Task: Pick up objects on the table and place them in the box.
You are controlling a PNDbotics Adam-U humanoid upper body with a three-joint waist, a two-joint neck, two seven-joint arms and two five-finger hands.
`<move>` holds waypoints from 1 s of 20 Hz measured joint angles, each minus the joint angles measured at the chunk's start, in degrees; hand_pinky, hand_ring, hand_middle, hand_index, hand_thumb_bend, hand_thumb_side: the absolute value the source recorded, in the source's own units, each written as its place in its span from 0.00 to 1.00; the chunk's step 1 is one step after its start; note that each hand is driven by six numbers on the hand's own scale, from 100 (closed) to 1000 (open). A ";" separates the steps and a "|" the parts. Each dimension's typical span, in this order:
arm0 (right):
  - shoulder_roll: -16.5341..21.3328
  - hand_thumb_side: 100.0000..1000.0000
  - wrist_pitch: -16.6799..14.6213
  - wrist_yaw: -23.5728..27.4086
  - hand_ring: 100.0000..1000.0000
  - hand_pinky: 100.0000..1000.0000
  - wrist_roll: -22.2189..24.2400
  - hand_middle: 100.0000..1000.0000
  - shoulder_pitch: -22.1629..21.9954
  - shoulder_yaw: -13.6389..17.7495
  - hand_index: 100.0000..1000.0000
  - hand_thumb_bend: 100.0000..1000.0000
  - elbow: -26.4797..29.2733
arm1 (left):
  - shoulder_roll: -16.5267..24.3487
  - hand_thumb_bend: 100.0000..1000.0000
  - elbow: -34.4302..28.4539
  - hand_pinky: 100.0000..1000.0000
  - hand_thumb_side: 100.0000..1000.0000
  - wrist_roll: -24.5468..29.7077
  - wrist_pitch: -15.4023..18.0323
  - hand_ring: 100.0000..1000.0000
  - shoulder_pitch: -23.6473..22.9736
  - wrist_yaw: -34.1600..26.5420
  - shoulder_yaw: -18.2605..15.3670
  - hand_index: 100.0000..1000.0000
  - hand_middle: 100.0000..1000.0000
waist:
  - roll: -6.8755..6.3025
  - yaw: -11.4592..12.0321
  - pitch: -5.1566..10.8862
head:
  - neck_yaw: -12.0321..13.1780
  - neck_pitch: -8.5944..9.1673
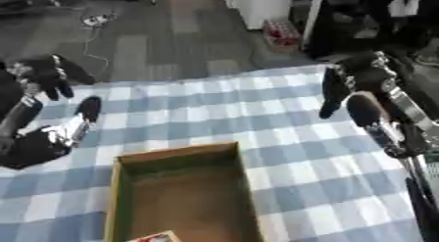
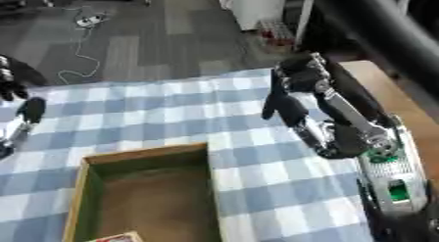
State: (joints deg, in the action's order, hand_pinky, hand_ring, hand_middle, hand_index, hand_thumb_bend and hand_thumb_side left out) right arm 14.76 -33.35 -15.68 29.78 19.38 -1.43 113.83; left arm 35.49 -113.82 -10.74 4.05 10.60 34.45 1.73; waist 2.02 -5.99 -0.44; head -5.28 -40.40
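Observation:
A brown cardboard box (image 1: pixel 240 187) stands open on the blue and white checked cloth (image 1: pixel 223 108) at the front middle. A small red and white item (image 1: pixel 154 237) lies inside it at the near edge. My left hand (image 1: pixel 50 79) hovers over the cloth's left edge, fingers curled and pointing right, holding nothing. My right hand (image 2: pixel 296 89) hangs over the cloth's right side with relaxed fingers pointing down, also holding nothing. No loose object shows on the cloth.
Beyond the table's far edge lies grey carpet with a white cable (image 1: pixel 90 35). A white cabinet (image 1: pixel 261 6) and a red item (image 1: pixel 281 33) stand at the back. A wooden surface (image 2: pixel 386 94) runs along the right edge.

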 measured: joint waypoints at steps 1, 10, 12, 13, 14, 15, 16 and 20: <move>0.02 1.00 -0.07 -0.02 0.25 0.27 -0.10 0.24 -0.27 0.08 0.43 0.00 0.00 | -0.50 0.01 0.00 0.15 0.92 -1.85 -0.16 0.28 -0.06 -0.57 -0.62 0.57 0.44 | 0.22 0.32 0.00 | -0.31 0.29; 1.79 1.00 -0.72 -0.61 0.24 0.27 -1.26 0.26 -2.65 0.11 0.44 0.00 0.00 | -1.36 0.00 0.00 0.06 0.80 -18.87 3.90 0.19 0.56 -6.36 -2.02 0.47 0.34 | 1.00 2.61 0.00 | -1.79 2.97; 1.98 1.00 -0.82 -1.04 0.23 0.27 -1.45 0.26 -2.80 0.39 0.44 0.00 0.00 | -1.54 0.00 0.00 0.06 0.80 -20.45 5.68 0.19 0.58 -8.90 -1.97 0.47 0.34 | 1.00 2.81 0.01 | -1.79 3.52; 1.99 1.00 -0.86 -1.22 0.23 0.27 -1.63 0.26 -2.80 0.46 0.44 0.00 0.00 | -1.73 0.00 0.00 0.06 0.80 -21.17 6.97 0.19 0.57 -10.57 -1.93 0.47 0.33 | 1.00 2.95 0.01 | -1.79 3.79; 1.99 1.00 -0.91 -1.42 0.23 0.27 -1.75 0.26 -2.80 0.46 0.44 0.00 0.00 | -1.87 0.00 0.00 0.07 0.80 -21.87 8.49 0.19 0.54 -12.34 -1.84 0.47 0.33 | 1.00 2.95 0.01 | -1.79 4.02; 1.99 1.00 -0.93 -1.54 0.23 0.27 -1.88 0.26 -2.80 0.46 0.44 0.00 0.00 | -1.88 0.00 0.00 0.07 0.81 -22.47 10.04 0.19 0.47 -14.10 -1.80 0.46 0.33 | 0.97 2.95 0.01 | -1.83 4.22; 1.99 1.00 -0.99 -1.60 0.23 0.27 -1.98 0.26 -2.80 0.46 0.44 0.00 0.00 | -1.88 0.00 0.00 0.07 0.80 -22.90 11.44 0.19 0.40 -15.59 -1.80 0.46 0.33 | 0.95 2.91 0.01 | -2.00 4.45; 1.99 1.00 -1.13 -1.97 0.23 0.27 -2.13 0.25 -2.78 0.45 0.44 0.00 0.00 | -2.09 0.00 0.00 0.06 0.81 -23.48 14.54 0.19 -0.46 -18.70 -2.05 0.47 0.33 | 0.83 2.49 -0.08 | -2.90 4.70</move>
State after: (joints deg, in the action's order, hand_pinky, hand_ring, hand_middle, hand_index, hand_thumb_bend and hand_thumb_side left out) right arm 16.75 -34.47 -17.65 27.66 16.60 -0.99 113.82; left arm 33.40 -113.82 -34.22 18.59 10.13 15.74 -0.32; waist 2.85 -3.50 -0.52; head -8.18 -35.70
